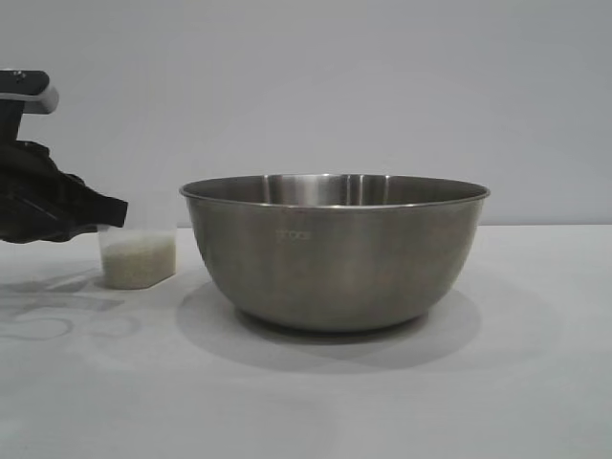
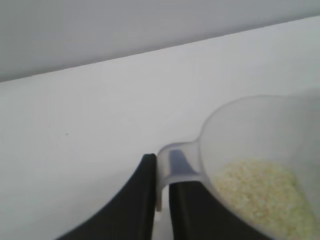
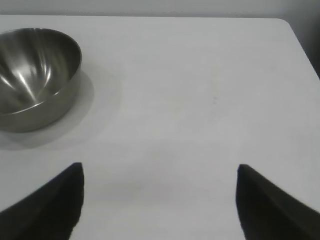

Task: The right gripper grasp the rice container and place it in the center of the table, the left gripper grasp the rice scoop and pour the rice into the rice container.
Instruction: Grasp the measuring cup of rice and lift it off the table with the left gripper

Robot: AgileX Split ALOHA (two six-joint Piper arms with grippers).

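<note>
The rice container (image 1: 335, 253) stood upright near the middle of the table (image 1: 306, 402), its steel wall bearing a faint small mark just under the rim. In the exterior view the rice scoop (image 1: 139, 258) sat at about nine o'clock from the bowl, near it but apart, its base apparently on the tabletop, though the edge of the view made that hard to confirm. The rice (image 1: 142, 260) filled the lower part of the scoop as a pale off-white layer.

The left gripper (image 2: 162, 187) reached in from the nine o'clock edge of the exterior view and had its two dark fingers (image 2: 142, 200) pressed together on the scoop's translucent loop handle, with the thin plastic pinched between them. From the left wrist camera the grains lay heaped in the bottom of the cup.

The right gripper (image 3: 160, 200) hung over bare tabletop well apart from the bowl, its fingers (image 3: 55, 200) spread wide with nothing between them. In that wrist view the bowl's interior showed no grains.
</note>
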